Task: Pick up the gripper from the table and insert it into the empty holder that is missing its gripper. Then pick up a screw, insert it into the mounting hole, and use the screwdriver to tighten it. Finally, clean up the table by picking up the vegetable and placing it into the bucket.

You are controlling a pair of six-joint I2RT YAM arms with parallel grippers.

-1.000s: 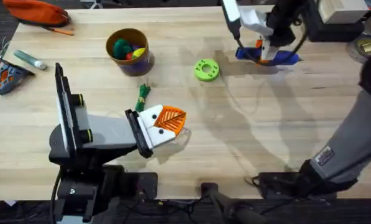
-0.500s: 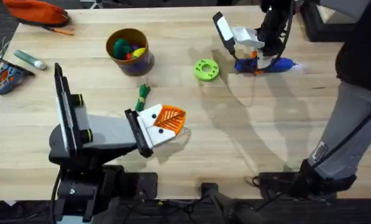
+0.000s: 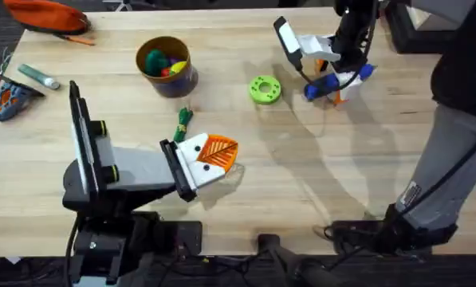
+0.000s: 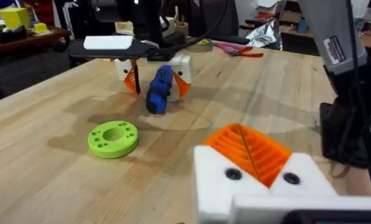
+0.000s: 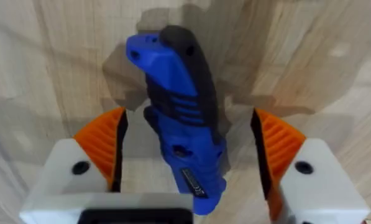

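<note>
The blue screwdriver [image 3: 317,88] lies tilted on the table at the far right, beside the lime-green disc [image 3: 265,88]. My right gripper [image 3: 333,82] stands open astride it. In the right wrist view the screwdriver [image 5: 179,106] lies between the two orange pads [image 5: 104,143] with a gap on each side. My left gripper [image 3: 220,151] rests low at the table's middle, shut on nothing, both white mounts bearing orange ribbed tips [image 4: 250,149]. The dark-green vegetable [image 3: 182,121] lies just behind it. The bucket [image 3: 182,80] stands farther back. The loose gripper, empty holder and a loose screw are out of view.
The bucket holds several coloured toys. A grey-green marker pen [image 3: 38,76], an orange pouch [image 3: 46,14] and a dark gadget [image 3: 6,97] sit at the far left. The right arm's grey link [image 3: 453,167] crosses the right side. Bare wood stretches between the two grippers.
The right gripper swung left a second ago and then stayed put. The screwdriver has turned from lying flat, pointing right, to a steeper slant between the fingers. The left arm is still.
</note>
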